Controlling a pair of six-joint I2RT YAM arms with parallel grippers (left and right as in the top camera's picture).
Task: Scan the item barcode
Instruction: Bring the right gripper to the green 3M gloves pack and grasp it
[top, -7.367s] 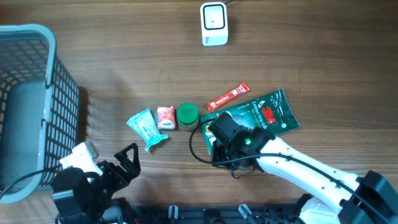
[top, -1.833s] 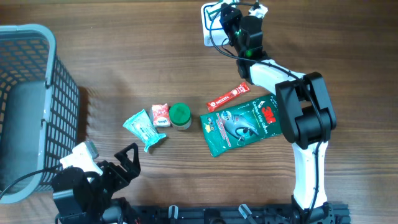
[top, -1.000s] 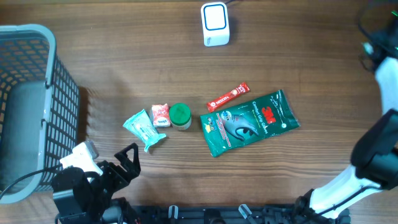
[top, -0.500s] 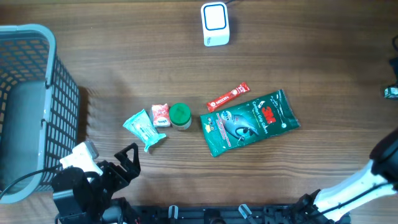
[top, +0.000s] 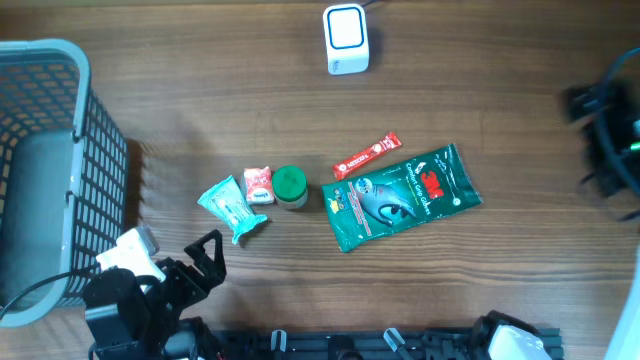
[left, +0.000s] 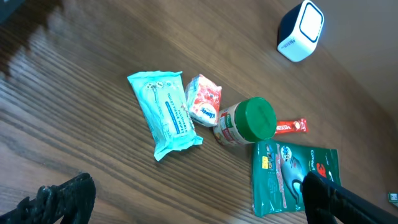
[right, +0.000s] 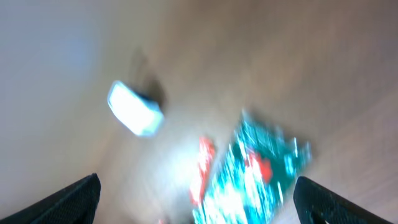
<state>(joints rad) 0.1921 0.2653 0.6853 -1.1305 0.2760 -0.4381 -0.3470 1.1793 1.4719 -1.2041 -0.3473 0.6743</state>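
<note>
Several items lie mid-table: a green 3M packet (top: 400, 197), a red stick sachet (top: 366, 155), a green-lidded jar (top: 291, 186), a small red-and-white packet (top: 259, 186) and a teal wipes pack (top: 233, 207). The white barcode scanner (top: 345, 38) stands at the far edge. My left gripper (top: 205, 255) hovers open and empty near the front left, short of the wipes pack (left: 164, 112). My right gripper (right: 199, 202) is open and empty, high over the table; its view is blurred, with the scanner (right: 134, 112) and green packet (right: 255, 171) below. The right arm (top: 605, 130) is a blur at the right edge.
A tall grey mesh basket (top: 50, 170) stands at the left edge, beside my left arm. The scanner's cable runs off the far edge. Bare wood lies between the items and the scanner.
The right arm has swung along the right edge of the overhead view and is blurred with motion. The items, the scanner and the left arm have not moved.
</note>
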